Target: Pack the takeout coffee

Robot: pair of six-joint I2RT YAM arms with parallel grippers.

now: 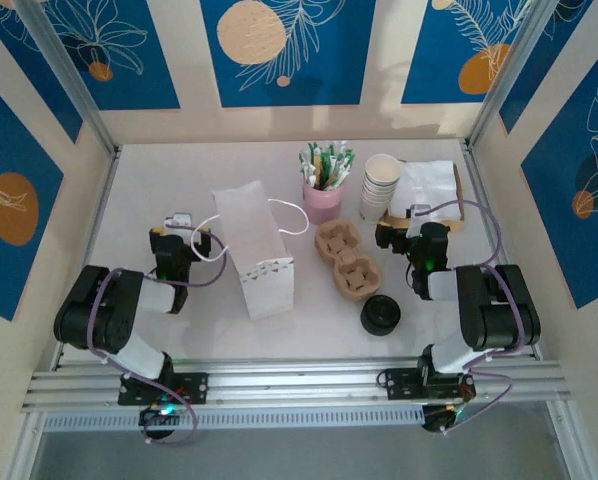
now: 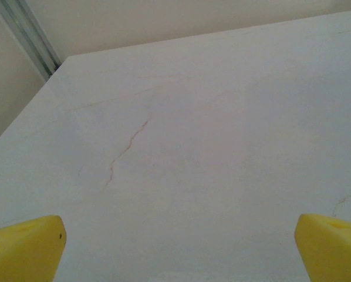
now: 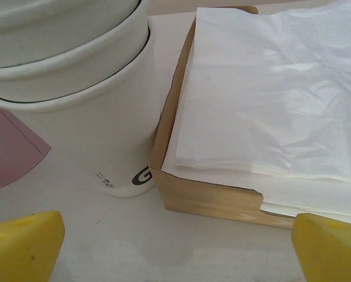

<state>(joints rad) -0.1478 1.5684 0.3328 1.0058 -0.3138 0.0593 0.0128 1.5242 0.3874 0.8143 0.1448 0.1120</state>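
**Top external view.** The worktop (image 1: 129,190) carried a white paper bag (image 1: 254,255) with cord handles. To its right lay a two-hollow pulp cup tray (image 1: 347,258), and a stack of black lids (image 1: 380,315) stood just near of the tray. At the far side stood a pink cup of stirrers (image 1: 322,198), a stack of lidless cream cups (image 1: 382,185) and a box of white napkins (image 1: 431,187). No lid sat on any cup here. The left gripper (image 1: 181,236), spread wide, hung left of the bag. The right gripper (image 1: 403,226), also spread, pointed at the cups and napkins.

**Left wrist view.** The left gripper (image 2: 176,249) stood spread over bare, faintly veined worktop (image 2: 193,147).

**Right wrist view.** The right gripper (image 3: 175,249) stood spread, holding nothing. Ahead, the cream cups (image 3: 76,88) stood beside the cardboard napkin box (image 3: 205,197).
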